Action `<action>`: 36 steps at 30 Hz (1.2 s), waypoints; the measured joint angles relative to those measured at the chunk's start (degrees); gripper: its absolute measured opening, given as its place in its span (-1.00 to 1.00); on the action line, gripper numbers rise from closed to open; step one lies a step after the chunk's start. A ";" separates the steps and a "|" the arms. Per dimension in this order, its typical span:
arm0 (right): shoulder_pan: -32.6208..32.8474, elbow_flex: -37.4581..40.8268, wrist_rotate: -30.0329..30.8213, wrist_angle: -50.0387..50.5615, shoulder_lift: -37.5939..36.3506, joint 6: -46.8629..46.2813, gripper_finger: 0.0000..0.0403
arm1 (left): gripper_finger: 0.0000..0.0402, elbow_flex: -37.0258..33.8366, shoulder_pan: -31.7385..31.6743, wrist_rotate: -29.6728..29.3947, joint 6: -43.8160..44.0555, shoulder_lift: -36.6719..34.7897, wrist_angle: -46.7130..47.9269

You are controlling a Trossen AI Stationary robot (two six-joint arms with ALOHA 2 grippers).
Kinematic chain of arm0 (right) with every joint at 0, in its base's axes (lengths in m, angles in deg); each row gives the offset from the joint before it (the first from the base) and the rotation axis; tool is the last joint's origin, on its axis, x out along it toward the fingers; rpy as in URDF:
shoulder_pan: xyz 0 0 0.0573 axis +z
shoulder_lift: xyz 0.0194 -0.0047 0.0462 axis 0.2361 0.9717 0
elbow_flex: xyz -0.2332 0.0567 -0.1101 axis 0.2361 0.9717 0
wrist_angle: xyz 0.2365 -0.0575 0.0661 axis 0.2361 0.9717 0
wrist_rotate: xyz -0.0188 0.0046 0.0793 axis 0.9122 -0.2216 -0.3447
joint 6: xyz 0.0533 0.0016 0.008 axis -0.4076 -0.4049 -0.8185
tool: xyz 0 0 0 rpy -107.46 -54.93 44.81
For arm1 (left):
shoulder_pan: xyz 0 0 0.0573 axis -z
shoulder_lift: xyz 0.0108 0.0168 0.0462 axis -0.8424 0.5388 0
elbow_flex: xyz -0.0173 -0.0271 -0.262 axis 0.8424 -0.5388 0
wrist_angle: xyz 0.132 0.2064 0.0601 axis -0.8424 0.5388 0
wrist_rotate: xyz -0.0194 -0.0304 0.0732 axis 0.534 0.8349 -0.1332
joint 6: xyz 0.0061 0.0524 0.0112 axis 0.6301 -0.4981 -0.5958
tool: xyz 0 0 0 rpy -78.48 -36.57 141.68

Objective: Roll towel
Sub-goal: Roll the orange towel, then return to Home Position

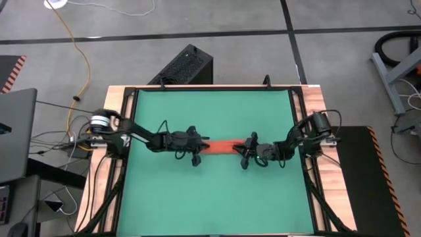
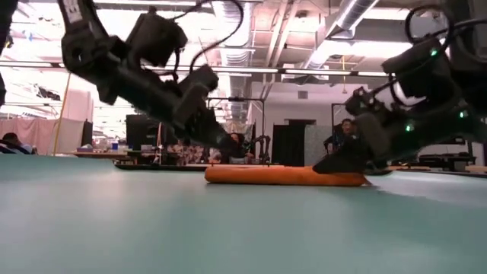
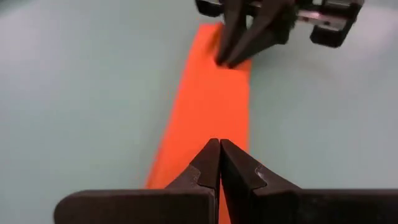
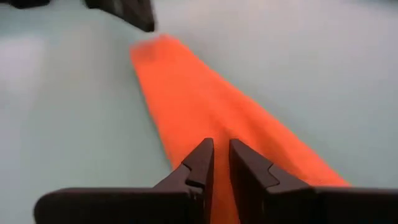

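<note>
The towel (image 1: 223,145) is an orange-red cloth rolled into a long narrow roll. It lies along its length on the green mat (image 1: 210,197), running left to right at the table's middle (image 2: 281,176). My left gripper (image 3: 219,144) is shut and hangs a little above the roll's left end (image 2: 211,173), clear of it. My right gripper (image 4: 221,149) stands at the roll's right end (image 2: 354,180), its fingers slanting down with a narrow gap between the tips. No tag shows. My right gripper has its fingertips (image 3: 230,57) at the towel's right end, coming slanting down from the table's right side, along the roll. I cannot tell whether they touch the cloth. The roll lies flat on the mat.
The mat covers most of the table inside a wooden border (image 1: 316,99), with bare mat on the near and far sides of the roll. A black box (image 1: 187,66) stands beyond the far edge. A laptop (image 1: 16,131) and cables lie off the left side.
</note>
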 joint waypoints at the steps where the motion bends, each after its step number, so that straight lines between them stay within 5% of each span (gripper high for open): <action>1: 0.00 0.27 0.00 0.71 -1.51 0.92 -0.63 | -1.00 0.01 0.00 -0.74 -0.66 -1.82 1.77; 10: 0.68 1.60 -3.86 -0.91 -21.35 12.42 -0.63 | -1.00 0.01 -0.04 -5.37 -7.60 -16.56 11.51; 18: 4.12 9.64 -2.69 6.83 -51.22 20.32 -0.63 | -1.00 0.10 0.02 -1.91 -15.18 -35.46 18.89; 24: 4.86 12.55 -1.20 28.34 -75.91 21.12 -0.63 | -1.00 -9.39 -0.93 -1.30 -15.50 -49.92 13.63; 30: 4.15 7.08 -0.99 57.69 -97.29 20.02 -0.63 | -1.00 -21.61 -4.68 -2.16 -9.58 -62.29 8.65; 33: 4.16 4.83 -0.44 69.59 -105.22 19.94 -0.63 | -1.00 -25.48 -6.32 -2.37 -7.52 -66.81 8.62; 36: 4.18 2.40 3.74 77.22 -105.34 18.94 -0.63 | -1.00 -28.60 -8.30 -2.59 -5.44 -71.36 8.10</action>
